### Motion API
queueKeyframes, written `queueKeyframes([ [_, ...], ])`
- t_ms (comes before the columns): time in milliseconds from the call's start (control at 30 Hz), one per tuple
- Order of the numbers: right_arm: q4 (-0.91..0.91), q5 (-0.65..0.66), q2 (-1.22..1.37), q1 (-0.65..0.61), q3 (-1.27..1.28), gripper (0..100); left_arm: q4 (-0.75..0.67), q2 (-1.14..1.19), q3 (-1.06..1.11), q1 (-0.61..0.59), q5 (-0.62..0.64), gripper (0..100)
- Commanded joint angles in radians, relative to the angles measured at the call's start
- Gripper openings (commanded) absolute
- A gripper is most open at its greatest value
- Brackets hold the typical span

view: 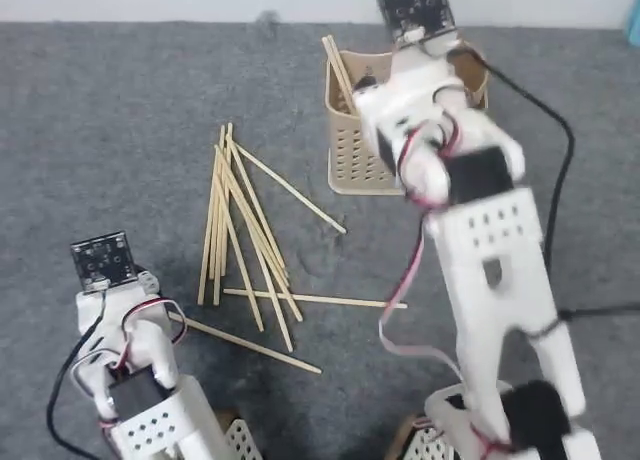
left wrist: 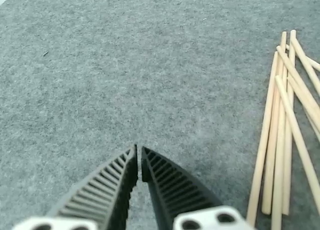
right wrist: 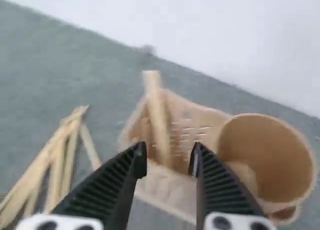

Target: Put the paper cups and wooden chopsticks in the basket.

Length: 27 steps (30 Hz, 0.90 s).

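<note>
A beige basket (view: 355, 155) stands at the back of the grey carpet, with a few wooden chopsticks (view: 338, 65) leaning upright in it and a brown paper cup (view: 472, 75) standing in its right end. My right arm (view: 440, 110) hangs over it. In the right wrist view, my right gripper (right wrist: 168, 152) is open just above the basket (right wrist: 165, 187), a chopstick (right wrist: 156, 112) stands behind the gap, and the cup (right wrist: 260, 155) stands beside it. Several loose chopsticks (view: 245, 230) lie mid-carpet. My left gripper (left wrist: 139, 151) is shut and empty above bare carpet, left of those chopsticks (left wrist: 282, 130).
The left arm (view: 130, 360) sits at the front left. Two more perforated beige pieces (view: 240, 440) (view: 430, 442) show at the front edge by the arm bases. A black cable (view: 555, 160) runs along the right arm. A pale wall borders the carpet at the back.
</note>
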Motion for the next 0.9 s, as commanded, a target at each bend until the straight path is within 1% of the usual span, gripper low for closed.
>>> queueKeyframes([
  [0, 0.120, -0.008, -0.139, -0.154, -0.058, 15.8, 0.000, -0.020, -0.005, 0.003, -0.008, 2],
  [100, 0.182, -0.002, -0.150, -0.314, -0.028, 15.8, 0.000, -0.020, -0.005, 0.003, -0.008, 2],
  [167, 0.180, -0.002, -0.128, -0.383, 0.018, 15.8, 0.000, -0.020, -0.005, 0.003, -0.008, 2],
  [200, 0.162, -0.002, -0.110, -0.395, 0.046, 15.8, 0.000, -0.020, -0.005, 0.003, -0.008, 2],
  [333, 0.041, 0.002, 0.007, -0.394, 0.127, 15.8, 0.000, -0.020, -0.005, 0.002, -0.008, 2],
  [500, -0.094, 0.115, 0.200, -0.381, 0.138, 15.8, 0.000, -0.020, -0.005, 0.002, -0.008, 2],
  [600, -0.180, 0.158, 0.311, -0.375, 0.132, 15.8, 0.000, -0.020, -0.005, 0.002, -0.008, 2],
  [700, -0.217, 0.198, 0.437, -0.355, 0.069, 15.8, 0.000, -0.020, -0.005, 0.002, -0.009, 2],
  [867, -0.209, 0.209, 0.711, -0.295, -0.184, 15.8, 0.000, -0.020, -0.005, 0.003, -0.009, 2],
])
